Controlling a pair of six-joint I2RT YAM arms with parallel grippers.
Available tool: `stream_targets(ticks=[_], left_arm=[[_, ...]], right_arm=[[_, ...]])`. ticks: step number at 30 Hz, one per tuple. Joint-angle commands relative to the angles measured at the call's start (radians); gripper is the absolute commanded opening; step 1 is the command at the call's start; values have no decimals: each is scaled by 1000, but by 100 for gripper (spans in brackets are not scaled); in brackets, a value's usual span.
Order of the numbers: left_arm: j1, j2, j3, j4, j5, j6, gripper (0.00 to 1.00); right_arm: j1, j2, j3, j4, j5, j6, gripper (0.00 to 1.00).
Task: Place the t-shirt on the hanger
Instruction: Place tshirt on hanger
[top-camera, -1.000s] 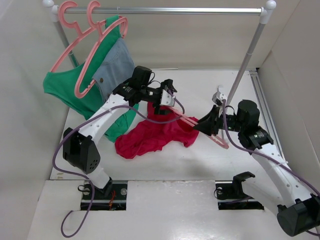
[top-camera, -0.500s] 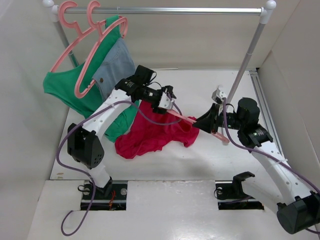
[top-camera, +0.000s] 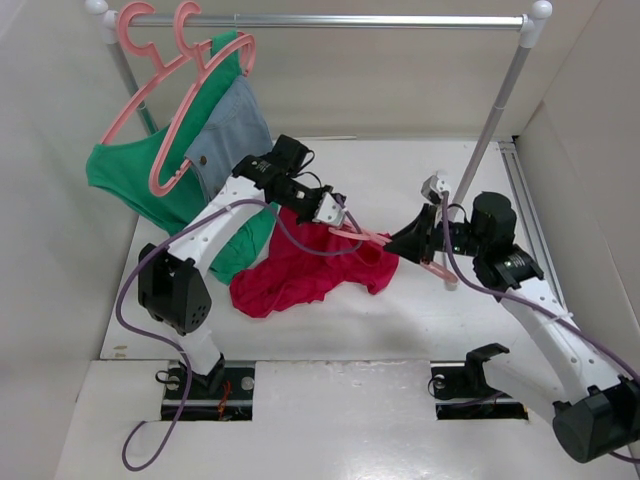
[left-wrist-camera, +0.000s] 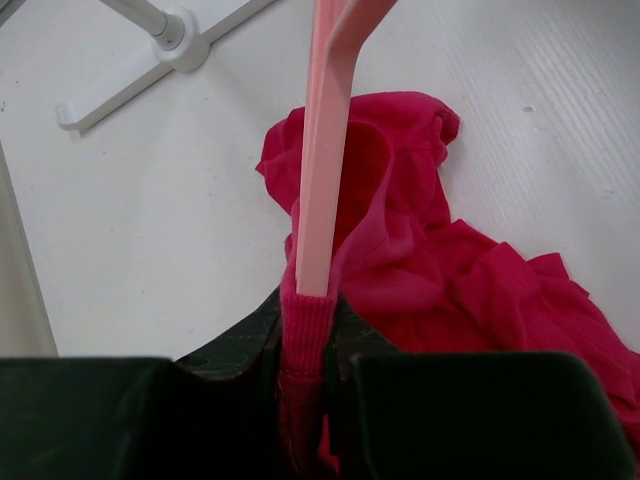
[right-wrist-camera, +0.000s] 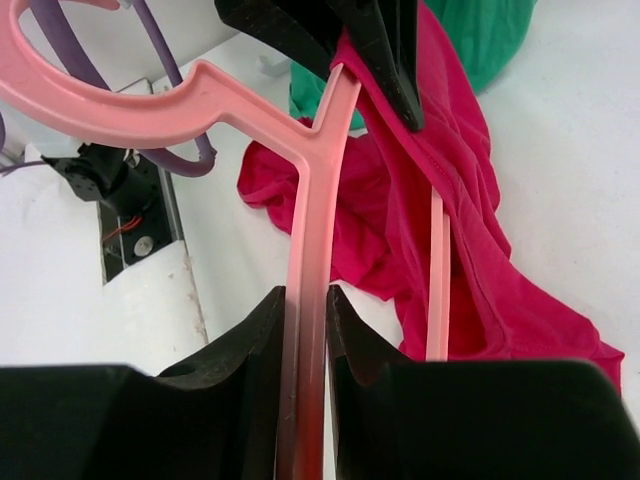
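The crimson t-shirt lies crumpled on the white table, one edge lifted. My left gripper is shut on its ribbed collar, pinched between the black fingers. The pink hanger is held off the table between both grippers; its arm runs up from my left jaws over the shirt. My right gripper is shut on the hanger's upper arm. The curled hook curves left, and the thin lower bar passes into the red cloth.
A garment rail spans the back on two posts. At its left end hang two pink hangers with a green garment and a denim piece. White walls enclose the table at the back, left and right.
My left gripper has gone from open to shut on the t-shirt's collar and moved slightly down. The hanger end moved with it. The right gripper held its grip.
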Motion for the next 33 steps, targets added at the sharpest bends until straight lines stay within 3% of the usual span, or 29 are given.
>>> stream_targets(ticks=[1,2,3,6,8,14,17,22,29,33], left_arm=[[6,-65,-1,35,24,-31,0],[6,-76,-27,36,9,-22,0],[6,-87,-41,36,9,10,0],[6,-119,-100,36,-28,44,0],[6,-142,-122,36,-51,59,0],[6,-165,-176,26,-92,128,0],[-3,-191,-217,26,-118,173,0],[-12,-214,-226,37,-118,184,0],[-12,-224,-226,28,-118,193,0],[-21,-224,-235,17,-118,193,0]], right_arm=[[16,23,70,108,-20,-7,9],[16,33,70,108,-10,-19,19],[16,42,70,108,-21,-19,36],[16,62,103,76,-70,-64,63],[16,62,129,62,-96,-84,73],[-4,53,188,53,-92,-96,79],[-4,68,200,5,121,-75,79],[34,242,150,-211,446,-76,71],[91,396,38,-47,477,-49,74],[91,490,60,4,488,-27,74]])
